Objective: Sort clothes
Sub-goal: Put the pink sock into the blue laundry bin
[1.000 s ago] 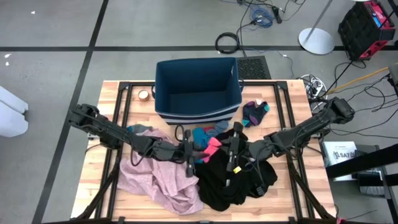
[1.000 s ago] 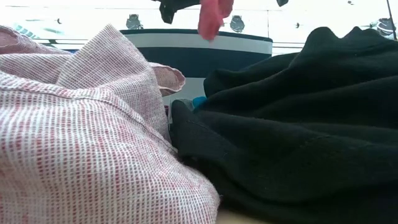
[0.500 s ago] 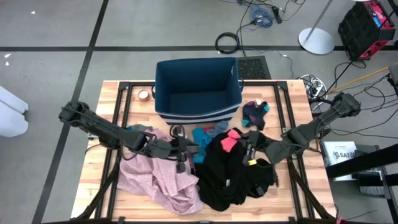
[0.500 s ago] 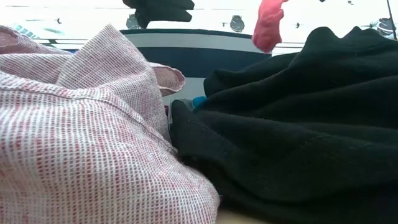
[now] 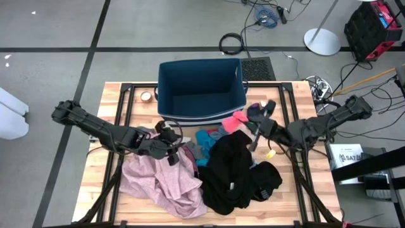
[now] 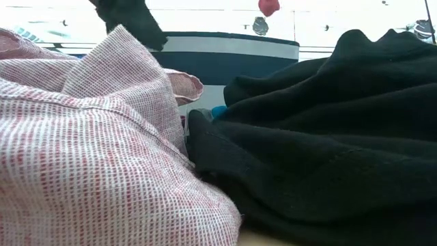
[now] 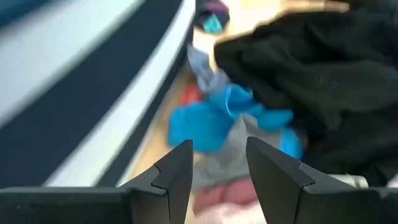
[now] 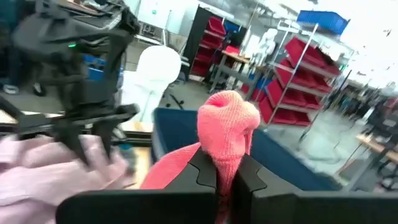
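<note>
My right gripper (image 5: 249, 127) is shut on a small coral-pink piece (image 5: 234, 120), held in the air just in front of the dark blue bin (image 5: 199, 92); the piece also shows at the top of the low view (image 6: 268, 7). My left gripper (image 5: 173, 147) is open and empty, above the pale pink garment's (image 5: 161, 180) far edge, its fingers (image 7: 180, 171) toward a teal piece (image 7: 208, 121) and a grey piece (image 7: 227, 158). A big black garment (image 5: 234, 174) lies heaped at the table's near middle. Dark socks (image 5: 259, 113) lie to the right of the bin. My right gripper pinches the coral-pink piece between its two fingers at a bunched part (image 8: 225, 158). The rest stands up in a lump past the fingertips (image 8: 229, 118), and a flap (image 8: 171, 165) hangs to one side. The piece is lifted clear of the table.
A roll of tape (image 5: 146, 96) lies to the left of the bin. The teal piece (image 5: 205, 139) lies between the pink and black heaps. A small yellow thing (image 5: 271, 152) is on my right gripper. In the low view the pink (image 6: 82, 150) and black (image 6: 328, 137) heaps fill the foreground.
My right gripper, shut on the coral-pink piece, has carried it up and toward the table's far edge, from above the black garment to just in front of the bin. My left gripper has drawn back toward the table's left, away from the piece.
</note>
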Tool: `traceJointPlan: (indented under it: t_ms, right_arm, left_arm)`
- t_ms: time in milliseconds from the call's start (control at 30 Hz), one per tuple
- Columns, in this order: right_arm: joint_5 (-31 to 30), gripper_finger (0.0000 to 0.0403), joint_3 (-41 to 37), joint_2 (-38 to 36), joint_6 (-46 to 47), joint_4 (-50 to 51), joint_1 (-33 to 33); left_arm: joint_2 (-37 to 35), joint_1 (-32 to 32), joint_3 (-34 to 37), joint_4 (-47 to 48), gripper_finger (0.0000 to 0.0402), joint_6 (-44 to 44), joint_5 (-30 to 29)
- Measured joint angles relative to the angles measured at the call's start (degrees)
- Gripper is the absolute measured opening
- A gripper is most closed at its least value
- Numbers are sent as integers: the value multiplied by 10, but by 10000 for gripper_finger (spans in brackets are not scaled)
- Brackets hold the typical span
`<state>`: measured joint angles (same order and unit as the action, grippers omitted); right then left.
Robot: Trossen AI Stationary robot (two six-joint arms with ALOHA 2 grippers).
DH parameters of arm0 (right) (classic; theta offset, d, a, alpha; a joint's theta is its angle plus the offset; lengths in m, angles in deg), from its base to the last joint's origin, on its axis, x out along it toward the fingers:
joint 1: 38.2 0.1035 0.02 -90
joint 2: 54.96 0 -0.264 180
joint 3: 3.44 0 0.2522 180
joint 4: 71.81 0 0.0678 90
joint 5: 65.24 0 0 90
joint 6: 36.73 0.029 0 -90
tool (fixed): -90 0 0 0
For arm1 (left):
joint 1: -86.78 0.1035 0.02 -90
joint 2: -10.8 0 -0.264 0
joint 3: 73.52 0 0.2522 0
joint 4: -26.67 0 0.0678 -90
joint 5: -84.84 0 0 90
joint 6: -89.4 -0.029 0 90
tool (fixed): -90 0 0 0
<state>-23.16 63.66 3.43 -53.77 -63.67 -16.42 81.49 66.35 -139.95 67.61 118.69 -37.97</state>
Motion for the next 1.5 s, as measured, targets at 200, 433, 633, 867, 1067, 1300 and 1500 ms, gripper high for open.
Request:
traceJointPlan:
  t_ms: [200, 433, 633, 867, 1067, 1300, 1500]
  right_arm:
    - [149, 0, 57, 5, -14, 5, -141]
    - [362, 0, 132, 76, 39, 6, -308]
    - [424, 0, 216, 192, 66, 90, -390]
    - [424, 0, 385, 319, 86, 286, -451]
    - [518, 0, 548, 402, 123, 474, -481]
    - [553, 51, 693, 465, 132, 605, -501]
    - [552, 137, 713, 470, 130, 621, -511]
  left_arm:
    - [18, 0, 0, 5, 160, 19, 43]
    - [23, 0, 0, 2, 160, 20, 47]
    - [23, 0, 0, 3, 160, 20, 47]
    - [23, 0, 0, 4, 160, 20, 68]
    - [23, 0, 0, 4, 160, 19, 70]
    - [23, 0, 0, 5, 160, 19, 71]
    - [23, 0, 0, 10, 160, 18, 71]
